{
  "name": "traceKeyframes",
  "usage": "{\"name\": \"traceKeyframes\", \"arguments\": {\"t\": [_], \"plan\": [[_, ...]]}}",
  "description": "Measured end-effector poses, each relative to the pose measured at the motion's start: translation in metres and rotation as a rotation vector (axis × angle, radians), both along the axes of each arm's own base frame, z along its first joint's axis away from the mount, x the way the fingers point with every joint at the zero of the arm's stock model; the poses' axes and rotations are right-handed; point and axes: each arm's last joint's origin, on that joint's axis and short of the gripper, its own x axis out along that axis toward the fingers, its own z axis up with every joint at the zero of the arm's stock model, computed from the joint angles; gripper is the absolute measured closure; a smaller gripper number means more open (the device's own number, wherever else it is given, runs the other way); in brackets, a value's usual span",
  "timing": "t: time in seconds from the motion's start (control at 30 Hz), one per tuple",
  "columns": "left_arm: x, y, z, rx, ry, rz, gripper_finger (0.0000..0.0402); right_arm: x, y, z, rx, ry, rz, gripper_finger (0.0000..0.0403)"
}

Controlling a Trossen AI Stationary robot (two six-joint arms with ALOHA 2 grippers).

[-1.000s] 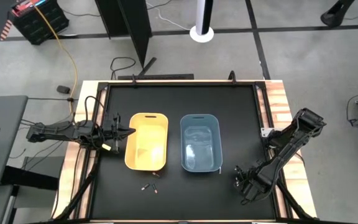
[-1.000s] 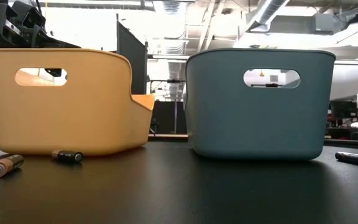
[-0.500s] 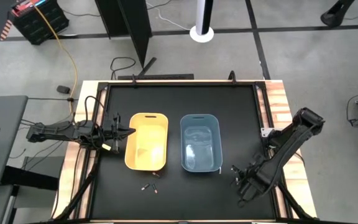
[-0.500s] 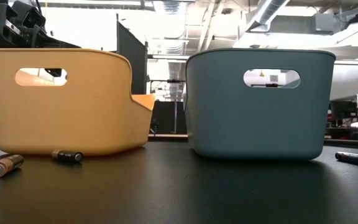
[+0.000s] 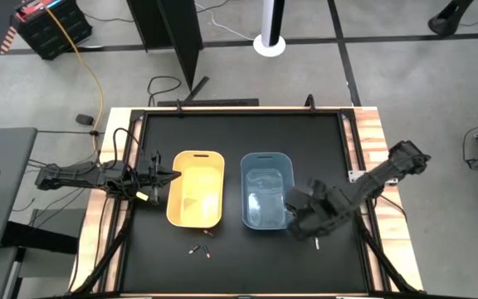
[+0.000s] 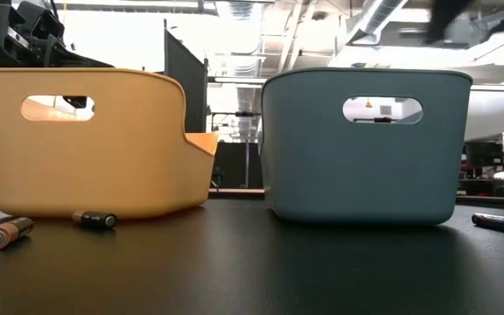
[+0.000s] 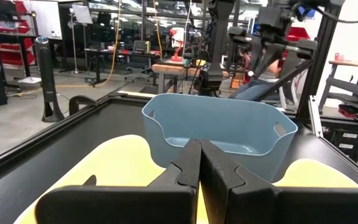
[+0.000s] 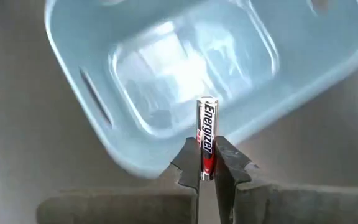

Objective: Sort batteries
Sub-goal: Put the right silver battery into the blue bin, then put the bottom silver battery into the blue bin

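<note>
My right gripper (image 5: 295, 219) hovers by the near right corner of the blue bin (image 5: 266, 189) and is shut on a silver-and-red battery (image 8: 207, 134). The wrist view looks down past it into the blue bin (image 8: 191, 68). My left gripper (image 5: 173, 174) waits, shut and empty (image 7: 199, 163), at the left rim of the yellow bin (image 5: 196, 188). Three small batteries (image 5: 199, 247) lie on the table in front of the yellow bin. In the low view they appear as a copper-topped one (image 6: 5, 233) and two dark ones (image 6: 94, 219). Another battery (image 6: 497, 222) lies right of the blue bin (image 6: 361, 144). My right gripper pinches the battery by its red end (image 8: 207, 163) between the two fingertips (image 8: 225, 160). The silver end (image 8: 207, 107) sticks out past the fingers, in line with them. The fingers slant downward toward the blue bin, and the battery is lifted clear of the table.
The two bins stand side by side in the middle of the black table (image 5: 239, 141), yellow on the left and blue on the right. Black cables (image 5: 123, 145) run along the table's left edge. Bare table lies behind and in front of the bins.
My right gripper has swung from the near right part of the table leftward to the blue bin's near right corner, carrying the battery. The left arm, the bins and the loose batteries have stayed put.
</note>
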Motion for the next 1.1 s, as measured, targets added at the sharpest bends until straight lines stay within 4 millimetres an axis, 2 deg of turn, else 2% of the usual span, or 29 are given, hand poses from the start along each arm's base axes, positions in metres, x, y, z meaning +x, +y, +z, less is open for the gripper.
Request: {"name": "traceKeyframes", "arguments": {"t": [0.1,0.2,0.3,0.43,0.53,0.6,0.73,0.87,0.93,1.1], "plan": [[0.0,0.0,0.0,0.0,0.0,0.0,0.0401,0.014,-0.013,0.002,-0.008,-0.038,0.045,0.0361],[0.0,0.0,0.0,-0.002,0.0,0.0,0.0401,0.022,-0.024,0.002,-0.017,-0.047,0.054,0.0333],[0.0,0.0,0.0,-0.003,0.0,0.0,0.0401,0.024,-0.03,0.002,-0.022,-0.037,0.054,0.0283],[0.0,0.0,0.0,-0.003,0.0,0.0,0.0401,0.022,-0.027,0.002,-0.023,-0.028,0.065,0.0201],[0.0,0.0,0.0,-0.003,0.0,0.0,0.0401,0.013,-0.016,0.003,-0.012,-0.024,0.06,0.0153],[0.0,0.0,0.0,-0.003,0.0,0.0,0.0401,0.002,-0.006,0.003,-0.005,0.0,0.037,0.0137],[0.0,0.0,0.0,-0.004,0.0,0.0,0.0401,-0.027,0.021,0.001,0.011,0.035,-0.048,0.0133],[0.0,0.0,0.0,-0.003,0.0,0.0,0.0401,-0.051,0.049,-0.001,0.072,-0.011,-0.164,0.0133],[0.0,0.0,0.0,-0.004,0.0,0.0,0.0401,-0.061,0.061,-0.009,0.088,-0.021,-0.218,0.0133],[0.0,0.0,0.0,-0.013,-0.003,-0.001,0.0401,-0.075,0.086,-0.049,0.1,0.015,-0.333,0.0133]]}}
